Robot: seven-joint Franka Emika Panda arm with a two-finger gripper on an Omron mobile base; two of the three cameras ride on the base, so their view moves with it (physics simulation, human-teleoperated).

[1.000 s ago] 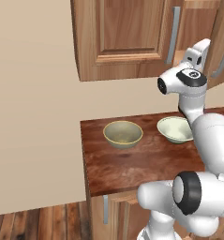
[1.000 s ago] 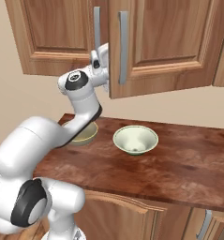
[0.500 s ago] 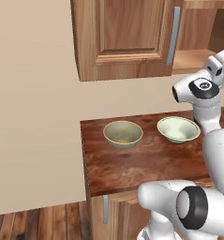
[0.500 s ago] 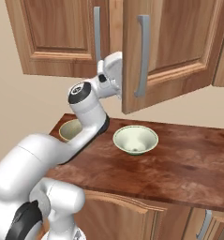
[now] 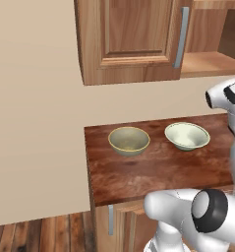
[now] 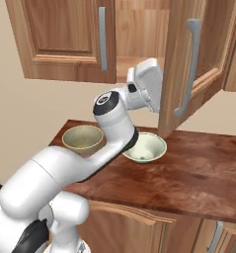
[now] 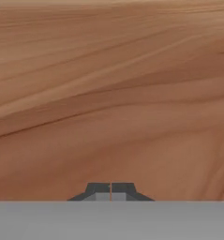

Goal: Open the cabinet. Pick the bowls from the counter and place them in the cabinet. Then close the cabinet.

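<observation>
Brown wood of the cabinet (image 6: 65, 39) right door (image 6: 188, 64) is swung open. The claw (image 7: 111, 190) is pinched closed, holding nothing, facing wood. The olive-tan bowl (image 5: 129, 140) and pale bowl (image 5: 187, 136) sit on the tabletop (image 5: 153, 172)

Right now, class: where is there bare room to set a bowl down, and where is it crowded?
Free: the cabinet shelf behind the open door, and the counter strip in front of the bowls. Crowded: the counter's back, where the olive bowl and white bowl sit; the shut gripper faces the door's inner side.
</observation>
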